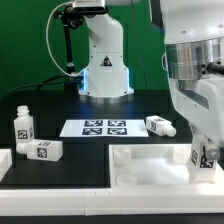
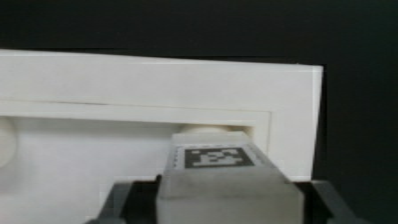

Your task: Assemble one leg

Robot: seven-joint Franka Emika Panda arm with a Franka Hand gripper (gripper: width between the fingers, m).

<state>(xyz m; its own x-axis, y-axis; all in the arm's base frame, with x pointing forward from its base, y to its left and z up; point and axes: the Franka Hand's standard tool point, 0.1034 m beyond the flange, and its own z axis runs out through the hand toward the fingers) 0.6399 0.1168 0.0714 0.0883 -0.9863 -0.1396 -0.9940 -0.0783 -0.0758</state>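
Observation:
My gripper (image 1: 203, 160) is at the exterior view's right, shut on a white leg (image 1: 204, 155) with a black-and-white tag. It holds the leg upright over the right corner of the large white tray-like piece (image 1: 150, 165). In the wrist view the leg (image 2: 217, 165) sits between the dark fingers (image 2: 132, 200) of the gripper (image 2: 222, 208). Its far end meets the corner spot (image 2: 214, 128) of the tray-like piece (image 2: 143, 90). I cannot tell whether the leg is seated in the hole.
Three more tagged legs are on the black table: one upright (image 1: 23, 125) and one lying (image 1: 42, 150) at the exterior view's left, one lying (image 1: 160, 125) right of the marker board (image 1: 105, 127). The robot base (image 1: 105, 60) stands behind.

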